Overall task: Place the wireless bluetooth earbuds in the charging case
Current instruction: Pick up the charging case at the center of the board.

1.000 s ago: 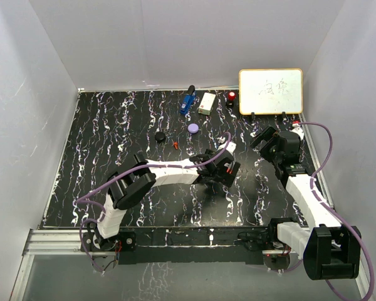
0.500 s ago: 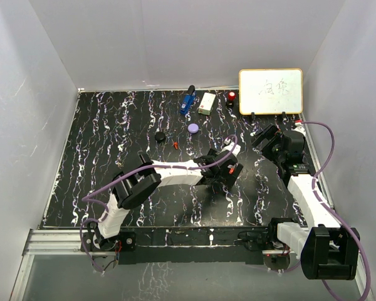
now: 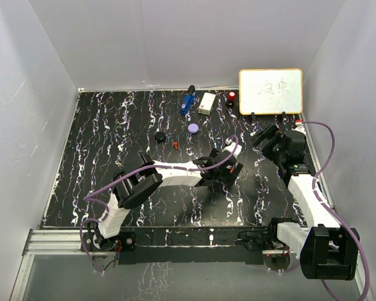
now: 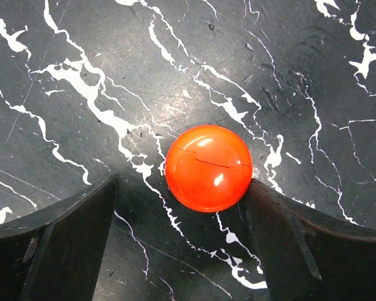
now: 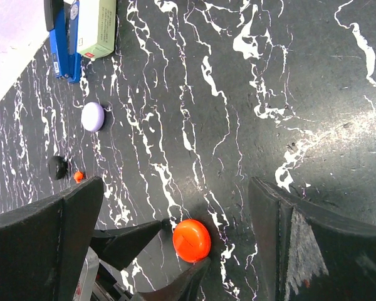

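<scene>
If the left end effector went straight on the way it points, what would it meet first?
The glossy orange-red round case: it lies ahead between the open fingers of the left end effector. Behind it is the black marbled table; depth is unclear, so the fingertips may touch table first.

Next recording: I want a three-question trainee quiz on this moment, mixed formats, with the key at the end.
1. True or false: the left hand straddles the orange round case, jaws open.
2. Fill in: the right hand holds ____.
3. The tiny red earbud lies: A) beside the black puck; B) inside the orange round case; C) in the right hand.
Key: 1 true; 2 nothing; 3 A.
</scene>
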Robot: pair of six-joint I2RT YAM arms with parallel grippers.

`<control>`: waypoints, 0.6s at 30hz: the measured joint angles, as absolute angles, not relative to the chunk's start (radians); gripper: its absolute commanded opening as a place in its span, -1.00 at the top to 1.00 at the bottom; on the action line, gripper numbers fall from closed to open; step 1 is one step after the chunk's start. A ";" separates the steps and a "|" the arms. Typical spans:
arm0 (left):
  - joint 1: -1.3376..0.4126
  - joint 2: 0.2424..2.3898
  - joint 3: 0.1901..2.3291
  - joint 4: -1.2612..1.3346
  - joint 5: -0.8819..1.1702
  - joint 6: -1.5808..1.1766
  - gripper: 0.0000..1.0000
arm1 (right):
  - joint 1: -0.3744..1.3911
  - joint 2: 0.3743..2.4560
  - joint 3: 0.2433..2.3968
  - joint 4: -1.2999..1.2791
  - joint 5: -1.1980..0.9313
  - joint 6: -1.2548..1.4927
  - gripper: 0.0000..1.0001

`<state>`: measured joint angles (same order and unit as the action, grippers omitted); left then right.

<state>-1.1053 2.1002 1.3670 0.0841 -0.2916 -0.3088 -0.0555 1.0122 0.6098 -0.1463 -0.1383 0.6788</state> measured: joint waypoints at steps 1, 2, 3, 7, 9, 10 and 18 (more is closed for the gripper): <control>-1.105 2.100 1.362 0.094 -0.292 -0.307 -0.56 | -0.056 1.012 0.609 -0.146 -0.139 0.678 -0.93; -1.104 2.100 1.359 0.104 -0.292 -0.306 -0.52 | -0.056 1.012 0.609 -0.146 -0.142 0.679 -0.92; -1.104 2.100 1.354 0.115 -0.290 -0.305 -0.49 | -0.056 1.012 0.609 -0.146 -0.143 0.678 -0.92; -1.102 2.100 1.334 0.165 -0.283 -0.295 -0.41 | -0.059 1.012 0.609 -0.146 -0.150 0.678 -0.91; -1.101 2.100 1.323 0.192 -0.276 -0.288 -0.39 | -0.061 1.012 0.609 -0.146 -0.150 0.678 -0.91; -1.101 2.100 1.319 0.204 -0.271 -0.287 -0.37 | -0.062 1.012 0.609 -0.146 -0.151 0.678 -0.91; -1.094 2.102 1.307 0.243 -0.247 -0.276 0.29 | -0.063 1.012 0.607 -0.145 -0.158 0.678 -0.90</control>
<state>-1.0943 2.1021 1.3071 0.2428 -0.2466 -0.2756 -0.0631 1.0122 0.6071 -0.1448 -0.1581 0.6777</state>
